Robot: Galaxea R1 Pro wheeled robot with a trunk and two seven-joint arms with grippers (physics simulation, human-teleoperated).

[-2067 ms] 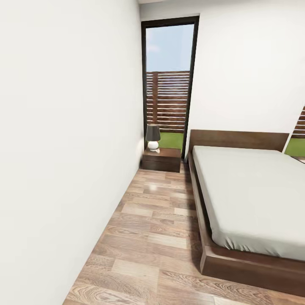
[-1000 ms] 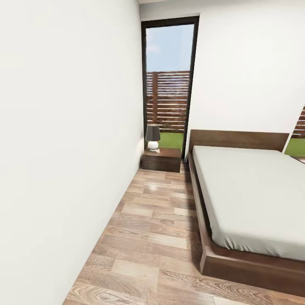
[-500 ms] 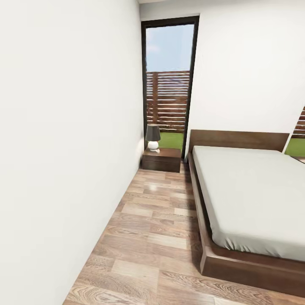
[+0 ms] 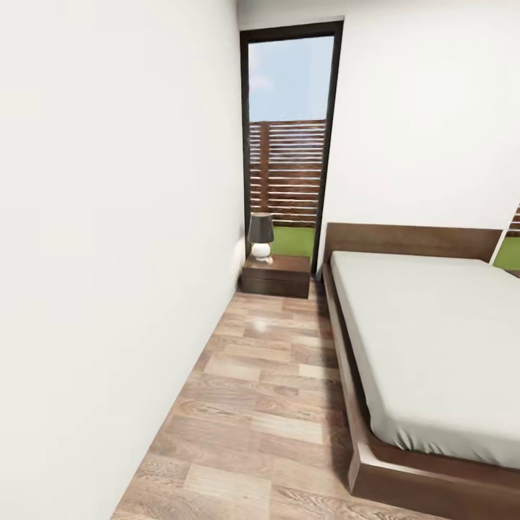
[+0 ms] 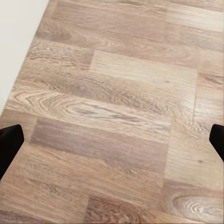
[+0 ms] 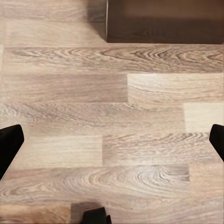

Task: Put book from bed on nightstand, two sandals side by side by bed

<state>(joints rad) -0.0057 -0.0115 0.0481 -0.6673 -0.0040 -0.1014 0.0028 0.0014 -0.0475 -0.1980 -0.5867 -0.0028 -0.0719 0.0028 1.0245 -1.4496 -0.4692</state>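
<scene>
Stage of task: I judge the robot is on its way along the aisle between wall and bed; nothing is held, and no step of the task looks done from here.
Left gripper (image 5: 112,140): in the left wrist view its two dark fingertips stand at opposite edges of the picture, so it is spread wide, with only floor planks between them.
Right gripper (image 6: 112,140): spread wide in the same way and carrying nothing; it looks down on the floor, with a dark wooden block, probably the bed frame, just beyond.
Reason for this posture: both arms seem to hang low and pointed at the floor, which I think keeps them clear of wall and bed while the base travels.
Bed (image 4: 433,347): low platform with dark brown frame and headboard and a plain grey mattress; the part of the mattress in the head view is bare.
Book: I cannot see it on that part; it may lie further across the bed.
Sandals: not found on the stretch of floor ahead.
Nightstand (image 4: 276,275): at the end of the aisle, in the corner beside the headboard and under the window; a free place for the book remains beside the lamp.
Lamp (image 4: 260,235): small, dark shade, white round base, standing on the nightstand.
Floor (image 4: 260,404): brown wood planks, glossy.
Room: white wall (image 4: 115,253) close on the left; tall dark-framed window (image 4: 289,144) shows a slatted fence and grass.
</scene>
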